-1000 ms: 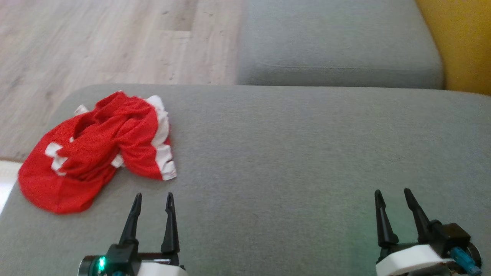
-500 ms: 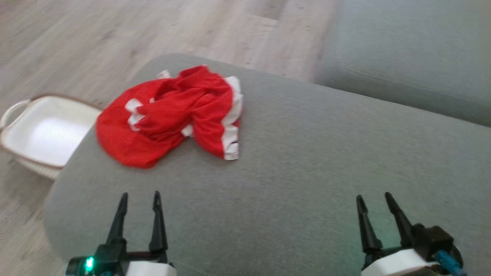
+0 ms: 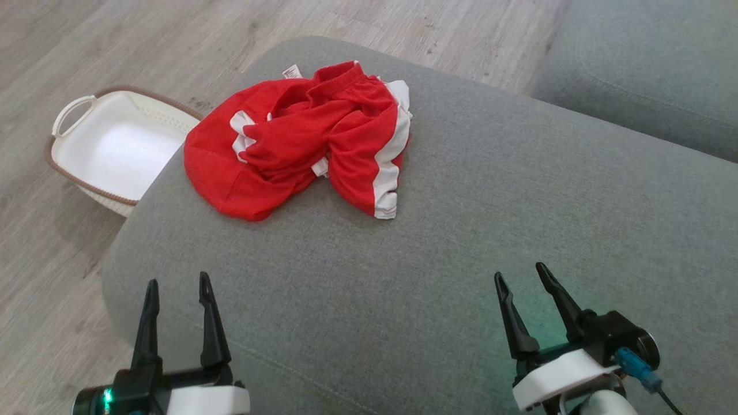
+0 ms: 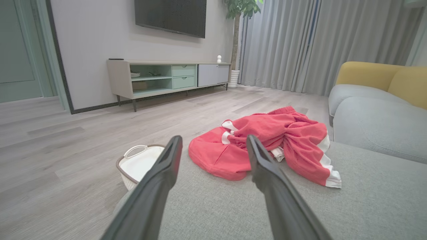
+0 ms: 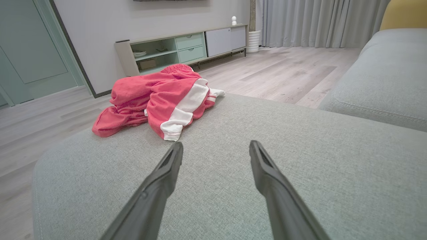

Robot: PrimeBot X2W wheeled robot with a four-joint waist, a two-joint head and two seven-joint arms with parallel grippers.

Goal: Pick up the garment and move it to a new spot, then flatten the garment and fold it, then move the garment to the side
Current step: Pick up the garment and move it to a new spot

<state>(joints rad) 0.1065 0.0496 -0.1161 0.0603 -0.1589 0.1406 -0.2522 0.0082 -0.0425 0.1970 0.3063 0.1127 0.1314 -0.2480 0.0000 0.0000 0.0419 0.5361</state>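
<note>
On the far left, on the wood-grain floor (image 3: pixel 144 46), we are seeing a shallow white basket (image 3: pixel 115 155) with a brown woven rim and a loop handle. Its perforated walls and plain bottom are showing, and the sofa's corner is hiding its near-right part.

Next, our left claw (image 3: pixel 177 279) (image 4: pixel 213 137) is hovering over the near-left corner of the grey, coarse-woven sofa (image 3: pixel 461 202). Its two dark tapered fingers are spreading wide and gripping nothing.

Beyond it, the garment (image 3: pixel 300 144) (image 4: pixel 283 133) (image 5: pixel 156 90) is lying crumpled near the sofa's far-left edge, well apart from both claws. It is a fine red knit with white bands and a small white label at its far edge. Its long axis is running roughly left to right, with the rounded bulk toward the basket. A gathered waistband is lying at the far side, and one leg with a white side stripe is pointing back toward us.

Further right, our right claw (image 3: pixel 519 271) (image 5: pixel 216 144) is hovering over bare sofa, spread just as wide and carrying nothing. At the far right, a second grey cushion (image 3: pixel 651 75) is showing a stitched seam.
</note>
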